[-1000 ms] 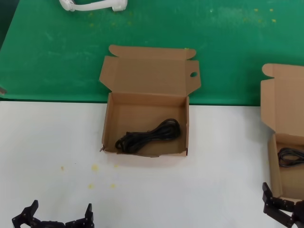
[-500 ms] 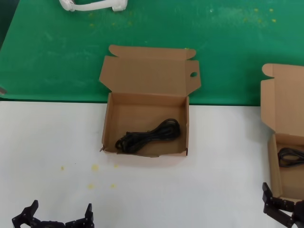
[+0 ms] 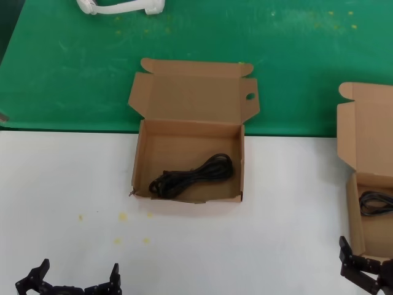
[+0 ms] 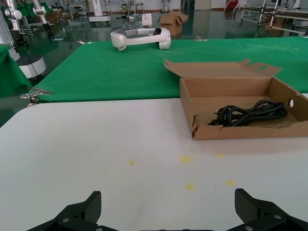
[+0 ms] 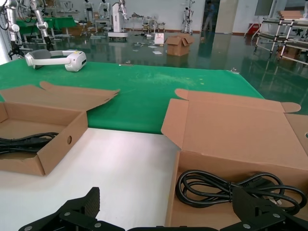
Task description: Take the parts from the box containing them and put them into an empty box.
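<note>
The left gripper [image 3: 69,284] rests low at the near edge of the white table [image 3: 61,184], its black fingers spread wide and holding nothing. Compared with the pictures of one second and half a second ago, it has not moved at all.

Further right, in the middle of the table, stands the shallow brown cardboard box with a small round hole in its lid flap [image 3: 190,123]. It is not empty: one coiled black cable [image 3: 191,175] lies on its floor, near the low front wall. This cable has also kept its place.

At the right edge stands the brown cardboard box with the plain tall lid [image 3: 365,123], and another black cable bundle [image 5: 236,188] lies inside it. The right gripper [image 3: 367,275] waits just in front of this box, wide open and empty, unchanged too.

So nothing has changed in the last second. I judge that one part is delivered and the right arm will next reach into the plain-lidded box.
</note>
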You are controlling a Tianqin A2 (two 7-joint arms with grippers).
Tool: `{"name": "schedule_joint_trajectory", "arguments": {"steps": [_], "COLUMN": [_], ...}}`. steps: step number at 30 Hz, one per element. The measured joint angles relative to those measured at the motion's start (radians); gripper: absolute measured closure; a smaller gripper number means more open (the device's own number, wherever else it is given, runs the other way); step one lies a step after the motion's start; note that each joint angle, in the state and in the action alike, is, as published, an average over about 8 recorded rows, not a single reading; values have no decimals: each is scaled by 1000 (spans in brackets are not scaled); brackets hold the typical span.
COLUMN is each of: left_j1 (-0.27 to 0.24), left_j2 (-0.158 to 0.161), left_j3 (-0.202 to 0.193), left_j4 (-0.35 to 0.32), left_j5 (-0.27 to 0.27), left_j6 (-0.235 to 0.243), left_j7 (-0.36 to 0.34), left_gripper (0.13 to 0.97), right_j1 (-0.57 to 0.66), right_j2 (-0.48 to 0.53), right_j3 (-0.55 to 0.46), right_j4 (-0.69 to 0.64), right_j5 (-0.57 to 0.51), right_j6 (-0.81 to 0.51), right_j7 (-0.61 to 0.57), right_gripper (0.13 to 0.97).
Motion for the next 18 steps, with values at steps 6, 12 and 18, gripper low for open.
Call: {"name": "schedule_joint_trajectory", "arguments": {"steps": [6, 12, 18], "left_j1": [0, 0, 0], "left_j2": [0, 0, 0], "left_j3": [0, 0, 0], "left_j4": [0, 0, 0], "left_j5": [0, 0, 0], "left_j6": [0, 0, 0], "left_j7": [0, 0, 0], "left_gripper": [132, 132, 132], "right_j1": [0, 0, 0], "right_j2": [0, 0, 0], "right_j3": [0, 0, 0], "right_j4": [0, 0, 0], "right_j5": [0, 0, 0], "right_j6": [0, 0, 0], "right_j7": [0, 0, 0], "right_gripper": [129, 129, 129]}}
